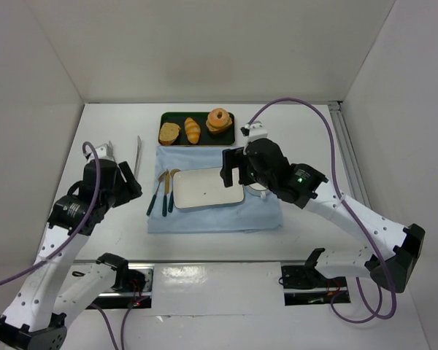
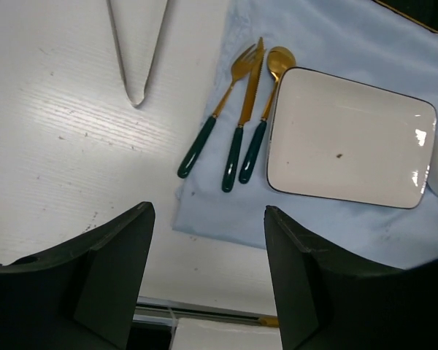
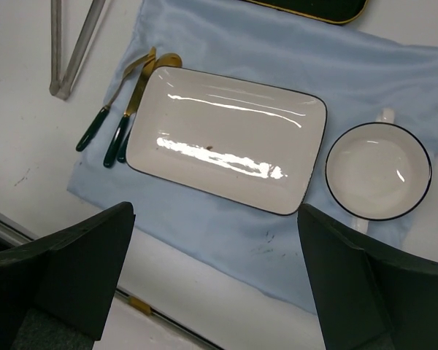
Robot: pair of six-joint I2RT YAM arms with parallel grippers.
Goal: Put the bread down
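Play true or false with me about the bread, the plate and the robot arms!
1. The bread is in the dark tray. True.
2. The white plate has food on it. False: no food lies on it.
3. The knife lies on the plate. False: it lies on the blue cloth, left of the plate.
4. The left end effector is open and holds nothing. True.
5. The right end effector grips the bread. False: it is open and empty.
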